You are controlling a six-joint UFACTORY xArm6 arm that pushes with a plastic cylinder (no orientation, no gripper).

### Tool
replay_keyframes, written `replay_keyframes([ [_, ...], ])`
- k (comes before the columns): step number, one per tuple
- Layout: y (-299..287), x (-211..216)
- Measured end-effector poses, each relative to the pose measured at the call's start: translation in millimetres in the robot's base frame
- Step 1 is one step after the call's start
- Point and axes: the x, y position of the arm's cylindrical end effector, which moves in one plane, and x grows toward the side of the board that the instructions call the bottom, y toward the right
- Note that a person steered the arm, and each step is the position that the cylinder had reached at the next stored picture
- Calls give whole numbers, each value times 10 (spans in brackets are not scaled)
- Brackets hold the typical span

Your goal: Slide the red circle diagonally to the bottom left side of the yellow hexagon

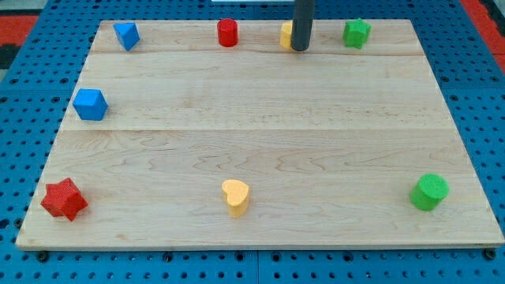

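No labels or writing anywhere; my tip (300,49), a bare rod with nothing to grip, touches the half-hidden yellow block (286,34) at top centre, the red circle (228,32) sits well left of it

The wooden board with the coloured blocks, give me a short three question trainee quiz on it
1. True or false: my tip touches the red cylinder block.
2. Which block does the dark rod partly hide? A) green star block B) yellow block at the view's top C) yellow heart block
3. What sits at the wooden board's bottom right in the view?

Key: 1. False, they stand apart. 2. B. 3. The green cylinder block.
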Motion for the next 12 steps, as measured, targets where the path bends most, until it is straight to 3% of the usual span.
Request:
replay_keyframes([
  [1,-6,-62],
  [4,-2663,46],
  [6,-1799,-511],
  [7,-1392,-507],
  [9,-241,245],
  [10,-193,280],
  [12,152,841],
])
